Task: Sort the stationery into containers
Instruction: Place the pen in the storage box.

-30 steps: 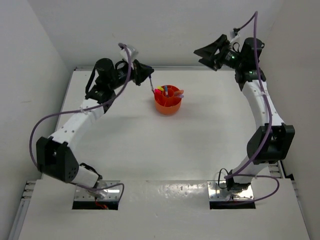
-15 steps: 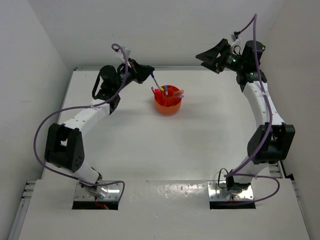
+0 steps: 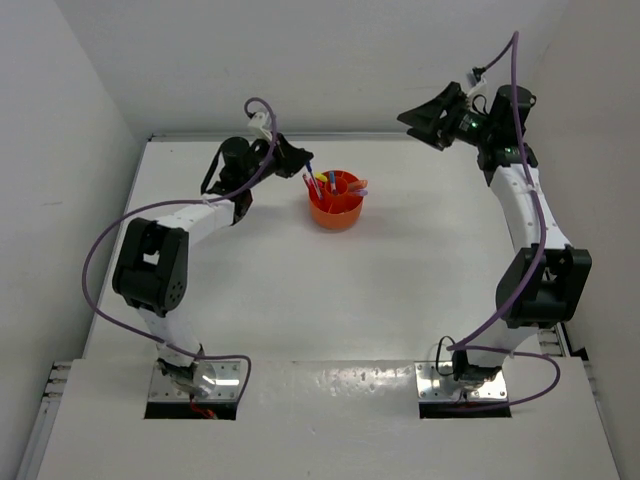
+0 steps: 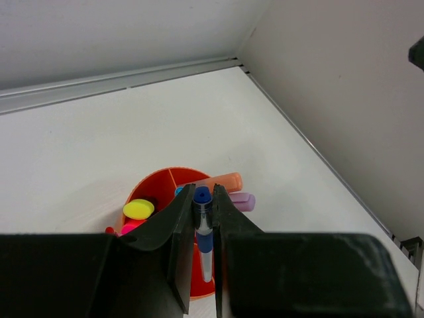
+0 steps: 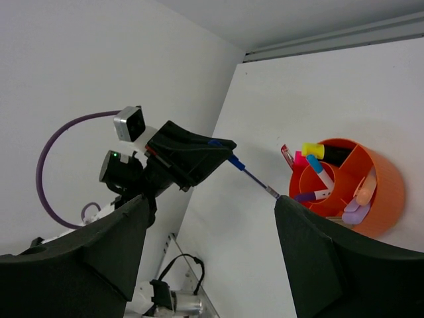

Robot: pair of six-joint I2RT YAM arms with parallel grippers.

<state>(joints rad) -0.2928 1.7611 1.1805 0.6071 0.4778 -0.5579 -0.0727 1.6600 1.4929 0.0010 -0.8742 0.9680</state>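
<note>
Round orange plastic tub (image 3: 335, 216) with a centre cup and divided sections sits on the white desk (image 3: 300, 300), toward the far side and about mid-width.

Left gripper (image 4: 203, 193) is just left of the tub and above its rim height. Its jaws are together, clamped on a thin blue pen (image 4: 204, 240). The pen is gripped near the capped end. It slants down toward the tub, with the lower tip at the tub's left rim. Cannot tell if the tip touches the rim.

Right gripper (image 5: 212, 202) is held up off the desk, well apart from the tub on its right and facing it. Its jaws are spread wide with nothing between them.

Already in the tub:
- Black highlighter with a yellow cap (image 5: 313, 150) and one with a pink cap (image 5: 300, 159), in the left-side sections, caps up.
- Thin red pen (image 5: 286, 157), leaning out over the rim beside the pink cap.
- White pen with a blue cap (image 5: 319, 170), in the centre cup.
- Thin purple pen (image 5: 308, 196), just beside the centre cup on the tub's near-left side.
- Pastel orange marker (image 4: 222, 181) and lilac marker (image 4: 244, 201), side by side in the right-side section, ends poking over the rim.
</note>
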